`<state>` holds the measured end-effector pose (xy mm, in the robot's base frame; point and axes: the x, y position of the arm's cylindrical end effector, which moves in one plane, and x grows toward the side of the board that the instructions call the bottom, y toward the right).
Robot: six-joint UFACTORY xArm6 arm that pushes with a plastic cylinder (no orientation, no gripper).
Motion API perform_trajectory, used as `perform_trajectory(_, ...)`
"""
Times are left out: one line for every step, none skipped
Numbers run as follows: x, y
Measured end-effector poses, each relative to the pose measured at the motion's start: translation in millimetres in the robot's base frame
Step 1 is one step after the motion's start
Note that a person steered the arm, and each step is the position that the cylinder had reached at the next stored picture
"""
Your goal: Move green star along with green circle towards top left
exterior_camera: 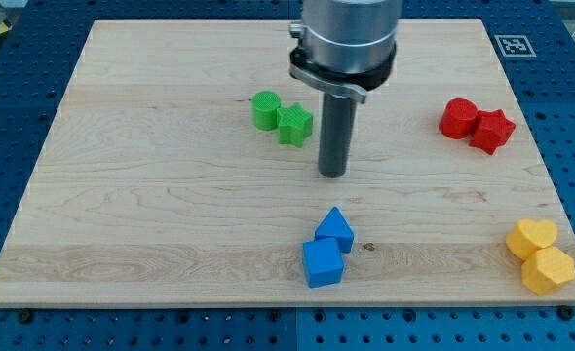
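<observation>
The green star [295,125] lies on the wooden board, touching the green circle [265,109], which sits just up and to its left. My tip [333,174] rests on the board a little below and to the right of the star, apart from it. The rod rises from the tip to the arm's grey body at the view's top.
A blue triangle [335,230] and a blue cube [323,262] sit below my tip. A red circle [457,118] and red star [491,130] lie at the right. A yellow heart [531,238] and yellow hexagon [549,270] lie at the bottom right.
</observation>
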<state>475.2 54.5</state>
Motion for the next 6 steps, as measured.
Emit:
perform_trajectory(-7, 2)
perform_trajectory(-17, -10)
perform_trajectory(-26, -26)
perform_trajectory(-38, -43)
perform_trajectory(-53, -57)
perform_trajectory(-67, -72)
